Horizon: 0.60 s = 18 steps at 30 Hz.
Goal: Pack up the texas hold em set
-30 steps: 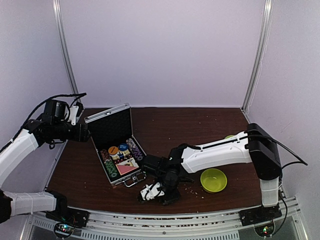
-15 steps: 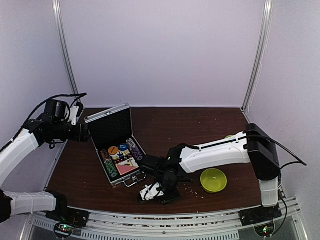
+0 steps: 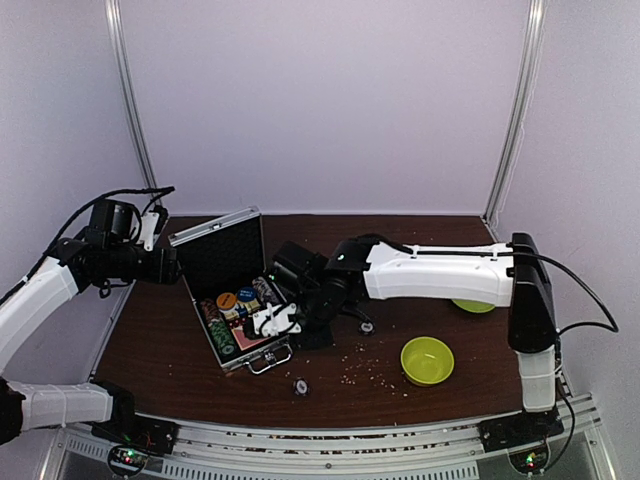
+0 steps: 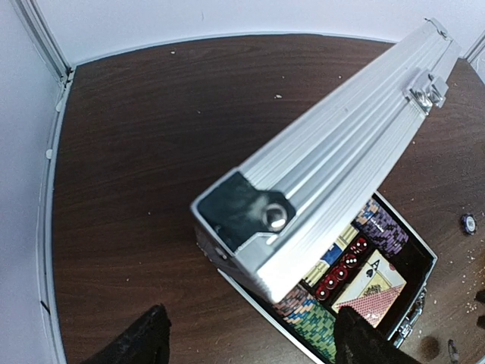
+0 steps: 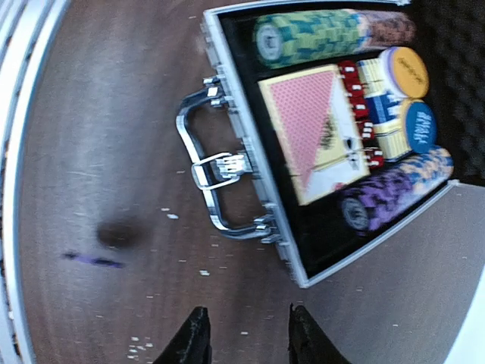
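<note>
The silver case (image 3: 226,255) stands open at the table's left, its lid upright. Its tray (image 5: 250,152) holds green chips (image 5: 303,34), purple chips (image 5: 394,189), cards (image 5: 314,129), red dice (image 5: 356,106), an orange button (image 5: 413,72) and a blue button (image 5: 420,125). My right gripper (image 3: 264,322) hovers over the table just right of the case's front right corner. In its wrist view the right gripper (image 5: 246,334) has its fingers a narrow gap apart with nothing between them. My left gripper (image 3: 168,265) is open by the lid's left corner (image 4: 242,220), not touching it. Loose chips (image 3: 300,385) (image 3: 367,327) lie on the table.
A lime-green bowl (image 3: 427,360) sits at the front right. A lime-green plate (image 3: 475,305) shows partly behind the right arm. Crumbs are scattered over the brown table (image 3: 380,250) in front of the case. White walls and metal posts close in the back and sides.
My right arm has swung from the table's front up and left to the case, its jaws narrowing. A chip now shows where the gripper had been. The left arm has not moved.
</note>
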Tool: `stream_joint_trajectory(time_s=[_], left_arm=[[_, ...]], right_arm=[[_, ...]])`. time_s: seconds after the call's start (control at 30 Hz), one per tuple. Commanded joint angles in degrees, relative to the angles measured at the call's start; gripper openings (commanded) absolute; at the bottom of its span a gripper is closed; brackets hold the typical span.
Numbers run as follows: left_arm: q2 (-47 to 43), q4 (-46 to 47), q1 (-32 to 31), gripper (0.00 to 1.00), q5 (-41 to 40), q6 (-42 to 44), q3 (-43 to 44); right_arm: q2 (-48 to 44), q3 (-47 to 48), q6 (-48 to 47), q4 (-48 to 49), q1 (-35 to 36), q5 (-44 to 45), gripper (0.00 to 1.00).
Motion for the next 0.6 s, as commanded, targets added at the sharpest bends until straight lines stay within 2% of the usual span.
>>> stream_joint_trajectory(time_s=[0.0,0.1,0.23,0.57], left_arm=[[0.16,1.23,0.62,0.76,0.79,0.50,0.31],[0.24,1.24,0.62,0.76,0.92,0.45,0.31],[0.25,1.24,0.62,0.76,0.92,0.44,0.13],[-2.21,4.04,0.56,0.70,8.18,2.04,-0.36]], right_arm=[[1.46,3.41,0.70,4.72,-2.64,5.31,0.28],[4.32,5.35,1.32,6.88,-3.62,5.74,0.29],[6.04,7.63,2.65,4.47,-4.13,4.45,0.29],[-9.33,-8.69,6.71,7.61,-8.50,-0.56,0.42]])
